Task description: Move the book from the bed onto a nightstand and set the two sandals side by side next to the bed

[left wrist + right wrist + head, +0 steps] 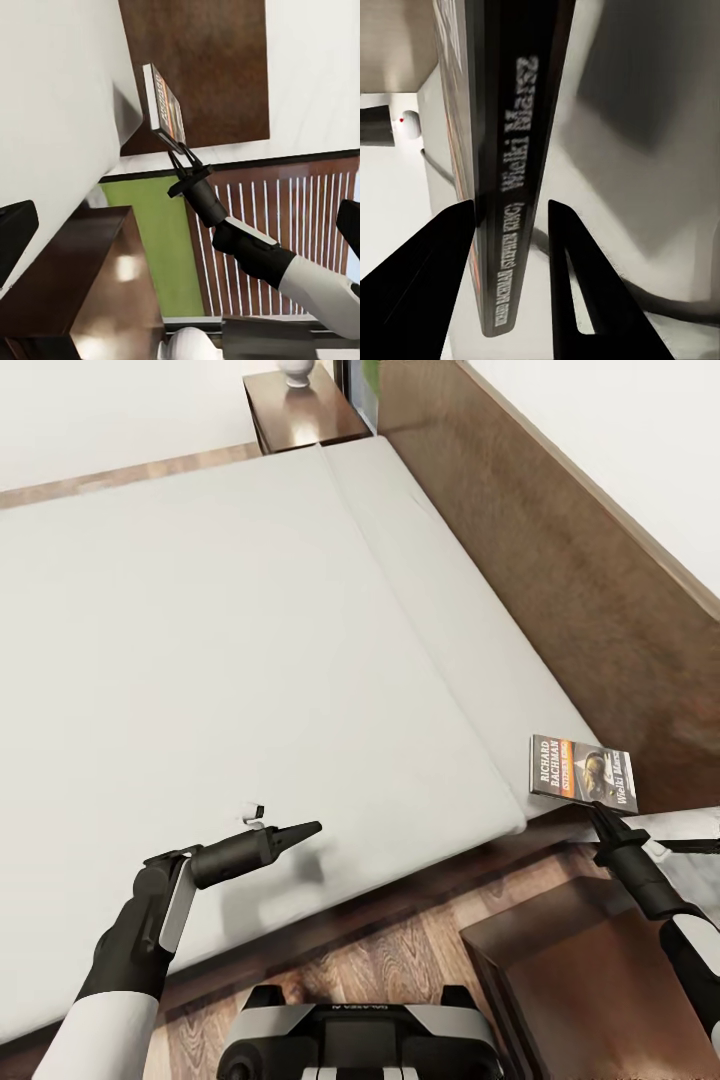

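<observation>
From the head camera I see the bed [250,660] spread across most of my view, its pale mattress bare apart from the book [584,771], which sits at the mattress corner nearest me, close to the dark headboard [560,570]. The book's cover faces up, with the orange band and the white lettering readable. My right tool [600,815] is at the book's near edge. In the right wrist view its two dark fingers [431,277] stand on either side of the book's spine [514,172], one against the cover side and the other with a thin gap to the spine, so the tool is narrowed around the book; I cannot tell whether it is actually clamped. The left wrist view shows the same thing from the side: the right tool [178,157] meeting the book [163,105] at its lower edge, the book tilted up off the mattress there.

My left tool [300,830] hovers over the mattress near the bed's front edge, well apart from the book, fingers wide open and holding nothing.

One nightstand [590,980] stands just beside the bed's near corner, below my right arm. The other nightstand [305,410] is at the far corner, carrying a white vase [295,370].
</observation>
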Tool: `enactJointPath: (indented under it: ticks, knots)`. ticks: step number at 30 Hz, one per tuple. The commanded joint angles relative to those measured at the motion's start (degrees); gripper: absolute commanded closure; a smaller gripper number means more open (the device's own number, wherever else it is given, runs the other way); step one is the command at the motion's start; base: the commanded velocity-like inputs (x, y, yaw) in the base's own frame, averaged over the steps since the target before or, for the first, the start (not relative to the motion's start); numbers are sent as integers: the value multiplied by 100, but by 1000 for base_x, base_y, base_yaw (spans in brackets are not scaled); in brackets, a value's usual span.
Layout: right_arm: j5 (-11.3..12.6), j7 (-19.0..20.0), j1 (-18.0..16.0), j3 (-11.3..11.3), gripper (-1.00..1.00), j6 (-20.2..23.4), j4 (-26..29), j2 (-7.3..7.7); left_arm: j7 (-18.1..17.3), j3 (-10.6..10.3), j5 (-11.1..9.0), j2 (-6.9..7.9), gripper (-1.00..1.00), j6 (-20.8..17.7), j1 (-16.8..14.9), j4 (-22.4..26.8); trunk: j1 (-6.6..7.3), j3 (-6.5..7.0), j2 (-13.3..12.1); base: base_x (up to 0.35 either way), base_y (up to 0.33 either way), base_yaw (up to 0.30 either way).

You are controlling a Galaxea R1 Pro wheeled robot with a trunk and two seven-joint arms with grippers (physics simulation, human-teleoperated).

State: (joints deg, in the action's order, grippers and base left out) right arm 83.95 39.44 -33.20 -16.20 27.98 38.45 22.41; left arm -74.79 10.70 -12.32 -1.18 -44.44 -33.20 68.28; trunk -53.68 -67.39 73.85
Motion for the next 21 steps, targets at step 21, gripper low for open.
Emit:
enactJointPath:
  ticks: [21]
  knots:
    - [34,-7,-2,-6,100,48,3,0,-20,9,2,-5,-100,-55,-2,1,462,375,-842,0,0,0]
